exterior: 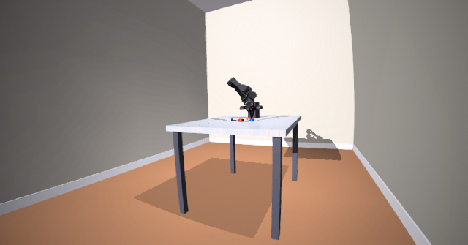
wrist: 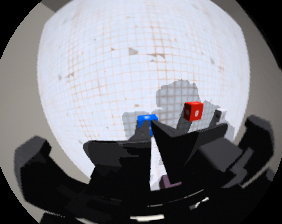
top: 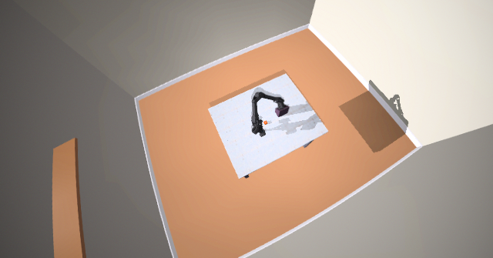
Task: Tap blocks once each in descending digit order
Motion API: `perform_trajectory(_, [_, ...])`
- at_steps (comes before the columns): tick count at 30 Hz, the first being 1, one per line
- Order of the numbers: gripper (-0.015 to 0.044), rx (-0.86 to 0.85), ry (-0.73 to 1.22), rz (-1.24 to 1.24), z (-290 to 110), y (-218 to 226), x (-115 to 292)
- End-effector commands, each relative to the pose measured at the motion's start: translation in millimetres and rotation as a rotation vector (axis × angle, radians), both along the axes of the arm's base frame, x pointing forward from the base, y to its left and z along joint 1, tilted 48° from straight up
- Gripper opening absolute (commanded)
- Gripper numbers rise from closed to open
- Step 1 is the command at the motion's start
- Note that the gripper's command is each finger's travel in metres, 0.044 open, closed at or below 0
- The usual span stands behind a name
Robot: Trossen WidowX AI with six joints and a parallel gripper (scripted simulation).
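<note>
I am looking down through the wrist camera, and my fingers are pressed together with nothing between them. They are hanging low over the white desk (wrist: 112,50). The blue block (wrist: 146,120) is peeking out just past the finger tips, and the red block (wrist: 192,111) is sitting near it to the right. From above, the arm (top: 255,112) is bending over, and the orange block (top: 265,122) is lying right beside it.
</note>
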State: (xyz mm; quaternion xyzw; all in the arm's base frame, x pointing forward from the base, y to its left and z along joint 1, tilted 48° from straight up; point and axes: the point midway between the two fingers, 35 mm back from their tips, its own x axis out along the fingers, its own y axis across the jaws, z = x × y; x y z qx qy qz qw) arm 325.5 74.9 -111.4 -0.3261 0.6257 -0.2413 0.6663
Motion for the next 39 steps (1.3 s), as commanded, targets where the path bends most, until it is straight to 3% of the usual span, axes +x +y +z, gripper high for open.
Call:
perform_trajectory(1, [0.002, -0.009, 0.011, 0.009, -5, -5, -2])
perform_trajectory(11, [0.002, -0.01, 0.011, 0.009, -10, -11, -2])
perform_trajectory(21, [0.002, -0.008, 0.012, 0.01, 11, 13, -5])
perform_trajectory(29, [0.002, -0.005, 0.012, 0.009, 63, 71, -13])
perform_trajectory(35, [0.002, -0.004, 0.013, 0.009, 69, 69, -11])
perform_trajectory(39, [0.002, 0.006, 0.014, 0.007, 105, 41, 1])
